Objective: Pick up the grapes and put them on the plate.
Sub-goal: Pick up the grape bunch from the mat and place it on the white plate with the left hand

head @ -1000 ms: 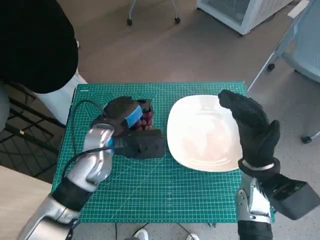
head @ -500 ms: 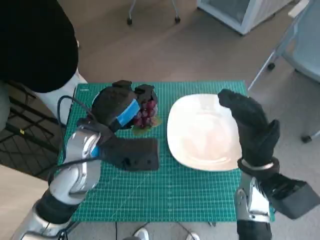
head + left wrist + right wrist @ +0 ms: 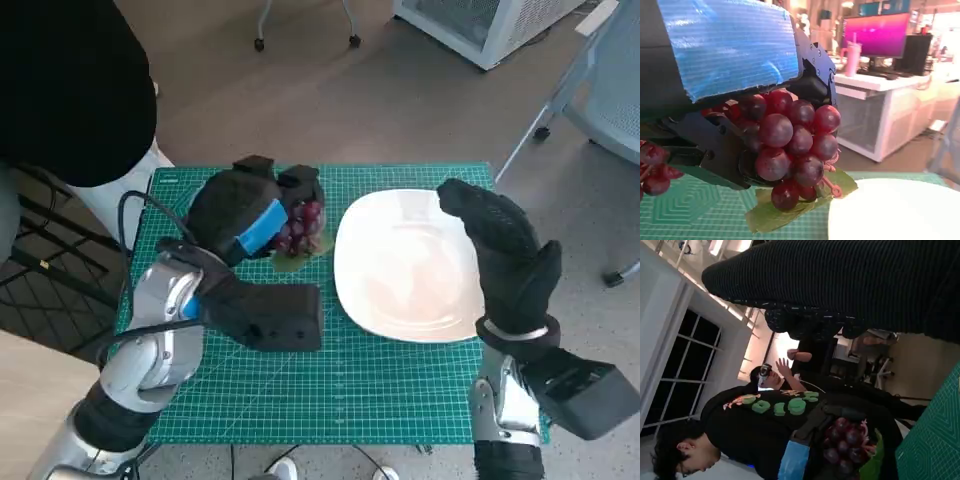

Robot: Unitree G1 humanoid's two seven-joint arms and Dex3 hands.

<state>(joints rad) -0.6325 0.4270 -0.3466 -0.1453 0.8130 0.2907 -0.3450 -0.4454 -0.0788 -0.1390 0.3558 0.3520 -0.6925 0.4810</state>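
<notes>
The left hand (image 3: 240,213) is holding the grapes (image 3: 300,228). Its black fingers (image 3: 812,75) are wrapping around the top of the bunch, and the blue tape on its back is showing. In the left wrist view the grapes (image 3: 790,145) are hanging under the hand, dark red and round, with a green leaf (image 3: 790,207) sticking out at the bottom. The bunch is hanging in the air above the green mat (image 3: 340,390), not lying on it. It is just beside the left edge of the white plate (image 3: 400,300), but it is not over the plate yet.

The right hand (image 3: 505,255) is wearing its black glove. It is holding nothing. Its fingers are stretching out flat, close together, over the far right side of the plate. It is not touching the plate.

The plate is sitting on the right half of the green mat, and nothing is lying on it. The mat is covering the small table.

A person in a black top (image 3: 70,85) is standing at the table's far left corner. In the right wrist view the person (image 3: 740,425) is showing behind the left hand and the grapes (image 3: 845,445).

On the floor, a white cabinet (image 3: 480,25) and a chair leg with a wheel (image 3: 545,125) are standing past the table.
</notes>
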